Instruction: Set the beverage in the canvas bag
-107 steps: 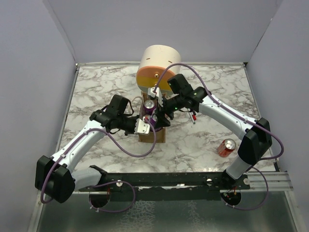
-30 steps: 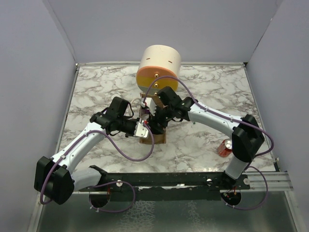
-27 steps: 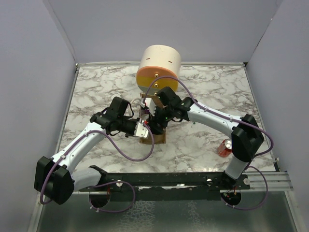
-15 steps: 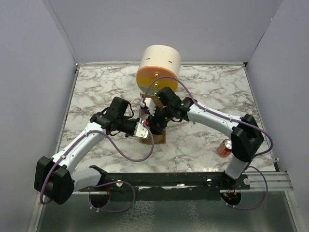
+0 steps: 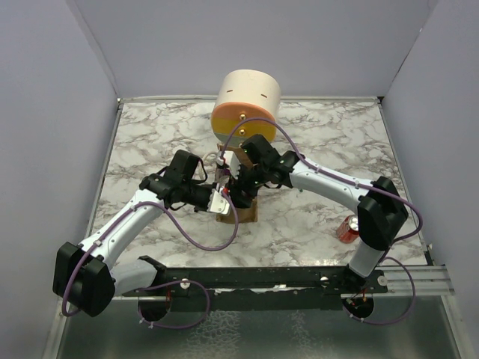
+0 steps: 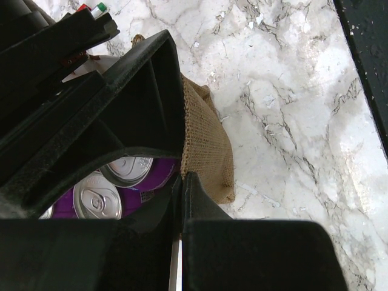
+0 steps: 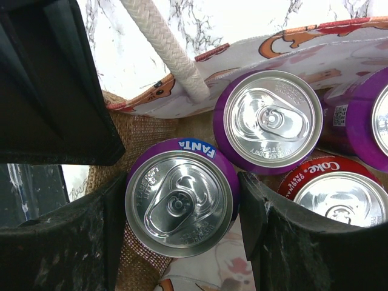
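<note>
Holding a Fanta can (image 7: 179,203) inside the bag (image 5: 244,212) at mid-table (image 5: 150,134).

From above: both arms bent in over the tan bag, left claw (image 5: 219,200) at its left rim, right claw (image 5: 241,193) down in its mouth; cream cylinder (image 5: 247,101) just behind; red can (image 5: 349,228) well apart to the right on the marble. From the left wrist: left claw (image 6: 182,173) clenched on the burlap rim, pinching it from inside and outside; two purple cans (image 6: 100,203) standing below in the bag. From the right wrist: right claw (image 7: 182,188) clamped on the sides of the Fanta can, upright, low in the bag, against the burlap end wall; beside it a neighbouring purple can (image 7: 273,121) and a Coke can (image 7: 339,194), both upright; a cream cord (image 7: 167,48) rising from the printed lining.
</note>
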`<control>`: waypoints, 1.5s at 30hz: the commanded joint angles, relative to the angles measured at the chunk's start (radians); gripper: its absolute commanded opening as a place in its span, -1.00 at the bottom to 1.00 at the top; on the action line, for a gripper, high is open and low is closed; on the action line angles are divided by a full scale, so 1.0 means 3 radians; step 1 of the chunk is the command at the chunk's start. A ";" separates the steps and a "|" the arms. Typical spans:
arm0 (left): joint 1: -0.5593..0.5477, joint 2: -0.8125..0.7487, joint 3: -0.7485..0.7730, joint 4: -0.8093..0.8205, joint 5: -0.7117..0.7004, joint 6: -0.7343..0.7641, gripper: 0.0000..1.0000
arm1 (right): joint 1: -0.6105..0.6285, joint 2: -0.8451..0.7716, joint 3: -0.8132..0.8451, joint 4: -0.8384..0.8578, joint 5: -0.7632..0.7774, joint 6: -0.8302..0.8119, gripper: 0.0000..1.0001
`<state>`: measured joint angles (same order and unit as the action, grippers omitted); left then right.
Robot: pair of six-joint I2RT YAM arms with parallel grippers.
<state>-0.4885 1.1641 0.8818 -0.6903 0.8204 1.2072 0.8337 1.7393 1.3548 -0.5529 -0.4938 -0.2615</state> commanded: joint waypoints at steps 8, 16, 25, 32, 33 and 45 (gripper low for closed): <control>-0.0048 -0.0002 -0.0178 -0.0307 0.0055 0.0077 -1.00 | 0.0084 0.0044 -0.0038 0.0408 -0.0424 0.0218 -0.83; -0.0049 -0.0014 -0.0198 -0.0307 0.0046 0.0092 -1.00 | 0.0111 0.0073 -0.0040 0.0419 -0.0352 0.0287 -0.82; -0.0049 -0.0007 -0.0204 -0.0309 0.0053 0.0101 -1.00 | 0.0161 0.0048 -0.0200 0.0577 -0.0313 0.0272 -0.78; -0.0049 0.0001 -0.0207 -0.0311 0.0048 0.0104 -1.00 | 0.0161 0.0015 -0.0325 0.0581 -0.0195 0.0211 -0.55; -0.0049 -0.0002 -0.0209 -0.0314 0.0039 0.0101 -1.00 | 0.0161 0.0014 -0.0326 0.0565 -0.0175 0.0199 -0.50; -0.0049 -0.0024 -0.0208 -0.0319 0.0000 0.0113 -1.00 | 0.0161 0.0002 -0.0243 0.0306 -0.0192 0.0063 0.12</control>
<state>-0.4950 1.1473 0.8566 -0.6922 0.8261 1.2308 0.8501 1.7580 1.2705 -0.4034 -0.5014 -0.2218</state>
